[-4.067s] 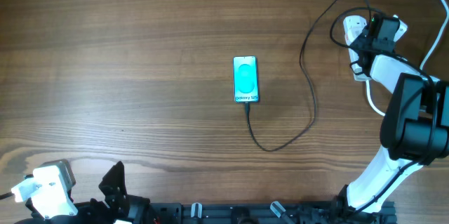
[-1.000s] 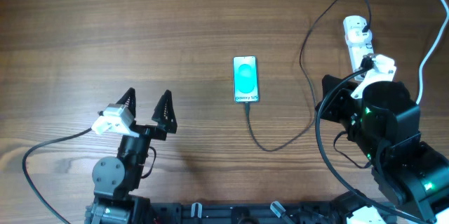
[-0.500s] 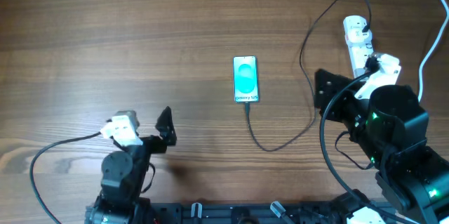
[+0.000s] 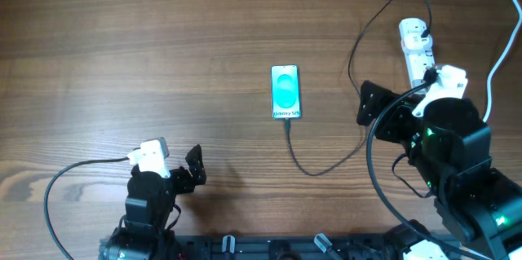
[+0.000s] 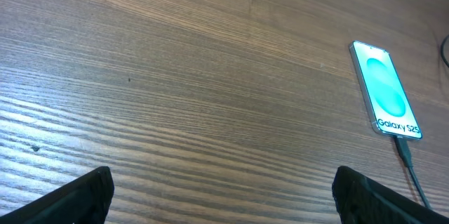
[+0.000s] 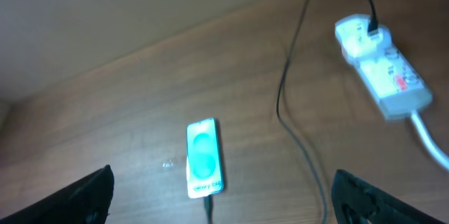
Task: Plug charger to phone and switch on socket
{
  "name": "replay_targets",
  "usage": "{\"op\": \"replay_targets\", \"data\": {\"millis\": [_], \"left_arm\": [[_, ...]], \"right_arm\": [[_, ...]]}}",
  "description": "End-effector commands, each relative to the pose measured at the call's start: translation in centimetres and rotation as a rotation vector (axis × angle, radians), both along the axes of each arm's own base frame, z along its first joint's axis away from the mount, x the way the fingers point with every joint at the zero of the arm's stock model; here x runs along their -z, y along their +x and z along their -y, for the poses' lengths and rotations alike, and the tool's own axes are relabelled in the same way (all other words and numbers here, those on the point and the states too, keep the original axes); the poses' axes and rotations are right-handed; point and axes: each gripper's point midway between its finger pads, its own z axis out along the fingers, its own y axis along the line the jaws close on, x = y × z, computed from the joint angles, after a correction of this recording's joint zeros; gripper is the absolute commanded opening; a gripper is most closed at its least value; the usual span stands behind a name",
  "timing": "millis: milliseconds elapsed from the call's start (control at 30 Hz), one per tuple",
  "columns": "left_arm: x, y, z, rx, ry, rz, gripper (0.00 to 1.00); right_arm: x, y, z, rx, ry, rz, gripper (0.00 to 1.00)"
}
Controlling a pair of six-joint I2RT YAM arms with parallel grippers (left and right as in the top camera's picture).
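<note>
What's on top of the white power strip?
A black charger plug stands in the socket at one end, with a red-marked label further along. Overhead, the right arm hides its other end.

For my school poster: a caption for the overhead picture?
Phone on the wooden table, charger at its near end, socket far right.

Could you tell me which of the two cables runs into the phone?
The thin black charger cable, meeting the phone's bottom edge; the thick white cord only leaves the socket.
</note>
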Motion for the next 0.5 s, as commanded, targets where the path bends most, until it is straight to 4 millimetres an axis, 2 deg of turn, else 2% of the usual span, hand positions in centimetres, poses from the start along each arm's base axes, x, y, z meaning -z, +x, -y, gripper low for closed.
{"op": "replay_targets", "data": {"millis": [0,133,333,467], "left_arm": [[0.0,0.0,-0.3,-0.011,0.007,-0.001,1.0],[0.0,0.0,-0.3,-0.011,0.007,-0.001,1.0],[0.0,0.0,-0.3,-0.011,0.007,-0.001,1.0],[0.0,0.0,-0.3,-0.011,0.007,-0.001,1.0]], "right_arm": [[-0.8,-0.3,1.8,0.001,-0.098,0.125,1.0],[0.3,-1.7,4.2,0.075,-0.032,0.279,1.0],[0.6,-3.4,5.3,0.061,0.043,0.589,1.0],[3.0,-3.0,5.9,0.086,0.046,0.648,1.0]]}}
